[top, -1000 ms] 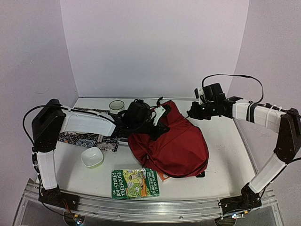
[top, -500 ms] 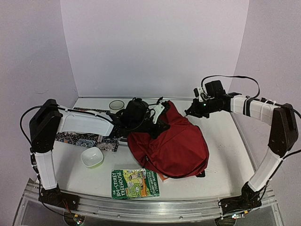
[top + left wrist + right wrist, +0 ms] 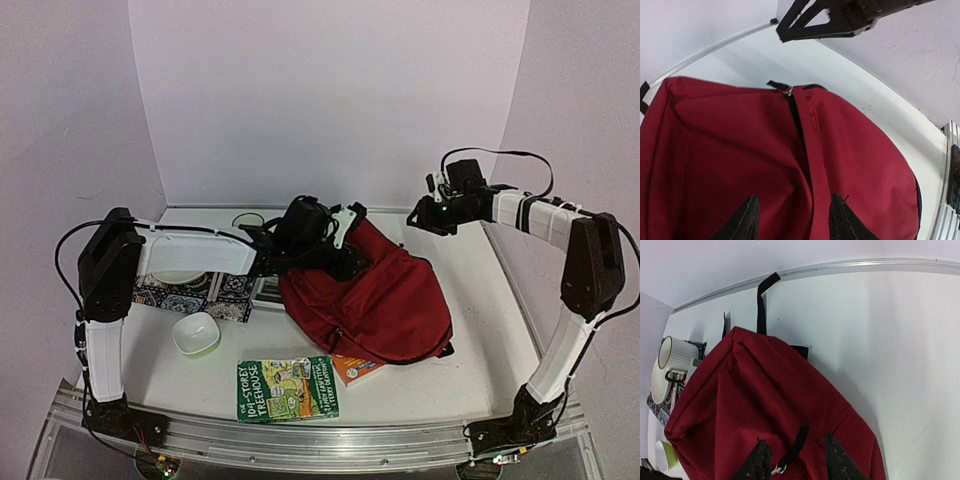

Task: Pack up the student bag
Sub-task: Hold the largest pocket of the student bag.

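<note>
the left end effector (image 3: 791, 222) has its two fingers spread wide, tips low over the dark red cloth of the student bag (image 3: 385, 305). a fold of fabric runs between them, but i cannot tell whether they press on it, and nothing is pinched. just beyond the tips the black zipper (image 3: 796, 117) runs away along the bag to a small metal ring at its end.

the right end effector (image 3: 798, 462) is also open and holds nothing. it hangs above the far right of the bag, apart from it, and in its wrist view the black zip pull (image 3: 794, 445) shows between its fingers, lower down on the bag.

the student bag lies on the white tabletop (image 3: 475, 280), right of centre between the two arms, with a black strap (image 3: 761, 302) trailing from its far end.

outward from there, an orange book (image 3: 356, 367) pokes out from under the bag's near edge, and a green book (image 3: 288, 390) lies flat just left of it at the near side. a bowl (image 3: 196, 333) with a white inside and a green outside sits further left, just beside a patterned cloth (image 3: 185, 295) — the left arm reaches over that cloth.
</note>
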`<state>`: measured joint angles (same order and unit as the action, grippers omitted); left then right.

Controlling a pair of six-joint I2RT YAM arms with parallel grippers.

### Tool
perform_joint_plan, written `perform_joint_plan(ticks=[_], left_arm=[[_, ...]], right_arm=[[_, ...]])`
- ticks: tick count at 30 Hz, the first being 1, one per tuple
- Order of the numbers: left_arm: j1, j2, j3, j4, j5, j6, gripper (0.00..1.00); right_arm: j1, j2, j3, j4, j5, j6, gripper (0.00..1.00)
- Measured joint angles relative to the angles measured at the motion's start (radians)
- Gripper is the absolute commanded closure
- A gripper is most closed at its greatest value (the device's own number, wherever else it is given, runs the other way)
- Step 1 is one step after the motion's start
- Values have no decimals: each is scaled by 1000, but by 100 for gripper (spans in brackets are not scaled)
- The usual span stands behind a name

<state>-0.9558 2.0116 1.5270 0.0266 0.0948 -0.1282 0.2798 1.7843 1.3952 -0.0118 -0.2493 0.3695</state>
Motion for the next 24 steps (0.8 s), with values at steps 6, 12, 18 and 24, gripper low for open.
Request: perform_joint_plan(ticks=[6, 12, 18, 24], left_arm=[[0, -132, -177, -98, -60, -92, 37], [0, -320, -380, -162, -114, -235, 32], [6, -394, -495, -166, -128, -347, 32], [20, -368, -537, -183, -119, -437, 36]], right_arm=[[142, -159, -118, -54, 89, -10, 54], [346, -254, -207, -98, 211, 10, 54], [517, -255, -249, -148, 330, 67, 53], [710, -223, -246, -180, 417, 159, 53]])
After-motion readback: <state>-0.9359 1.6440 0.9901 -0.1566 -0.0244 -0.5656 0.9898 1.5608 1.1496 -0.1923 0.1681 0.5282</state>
